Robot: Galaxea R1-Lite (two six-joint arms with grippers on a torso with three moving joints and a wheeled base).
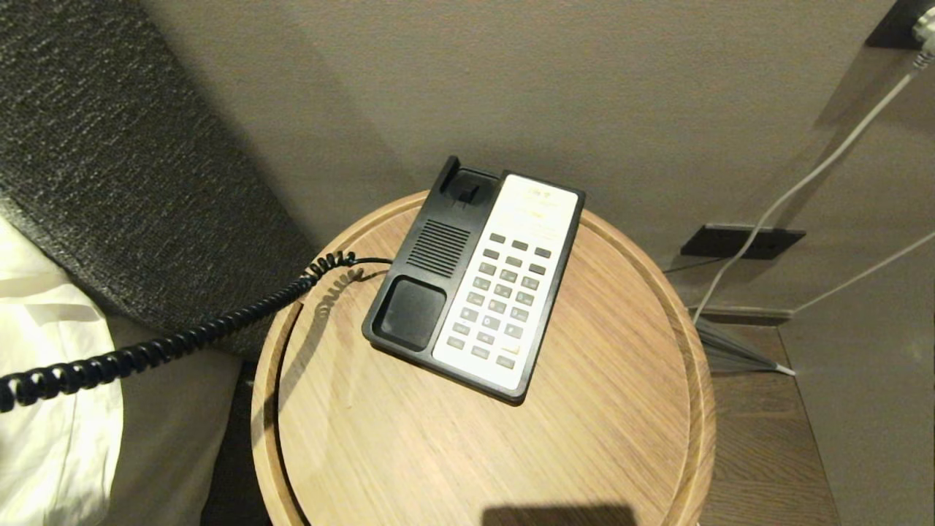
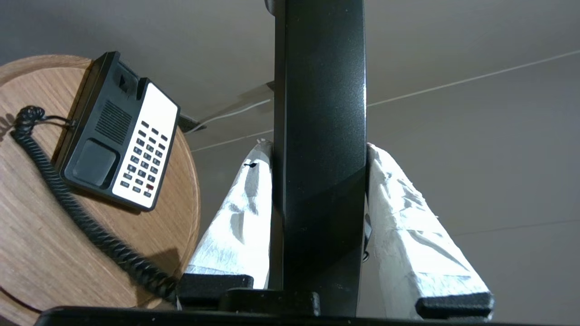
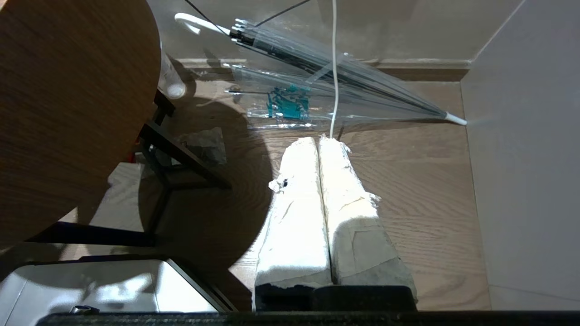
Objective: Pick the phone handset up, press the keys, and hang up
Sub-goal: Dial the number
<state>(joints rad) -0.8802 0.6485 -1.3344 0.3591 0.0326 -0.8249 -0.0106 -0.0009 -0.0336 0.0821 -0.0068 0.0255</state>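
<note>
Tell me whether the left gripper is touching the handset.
Touching. The left wrist view shows the left gripper closed on the handset, both white-wrapped fingers pressed against its sides.

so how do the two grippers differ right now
The left gripper is shut on the phone handset, a white-wrapped finger pressed against each side; the right gripper is shut on nothing, its fingers meeting. The left one is raised beside the round wooden table, looking across at the phone base; the right one hangs low over the floor by a clear umbrella. Both have white-wrapped fingers.
</note>
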